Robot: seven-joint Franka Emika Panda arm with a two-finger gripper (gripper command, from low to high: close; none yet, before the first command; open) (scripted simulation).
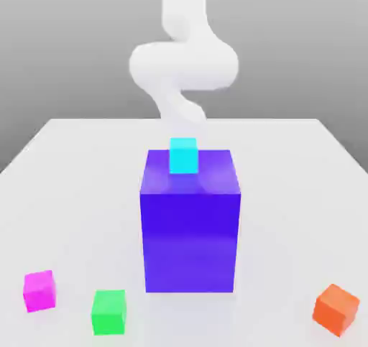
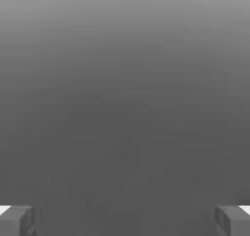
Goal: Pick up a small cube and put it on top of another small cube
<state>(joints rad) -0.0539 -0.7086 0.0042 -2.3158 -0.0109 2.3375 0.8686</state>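
Note:
The small cube (image 1: 39, 290), bright magenta-pink, rests on the white table near the front edge at the exterior view's left. Beside it sits a small green cube (image 1: 108, 312), and a small orange cube (image 1: 336, 309) lies at the front on the exterior view's right. A small cyan cube (image 1: 183, 155) stands on top of the big blue-violet block (image 1: 190, 230). In the hand view my gripper (image 2: 125, 220) is open, its grey fingertips (image 2: 17, 220) far apart with nothing between them and plain grey background beyond.
The white arm (image 1: 183, 65) rises behind the big block at the table's far side. The tall block stands mid-table between the arm and the front cubes. The white table (image 1: 287, 216) spreads to either side of it.

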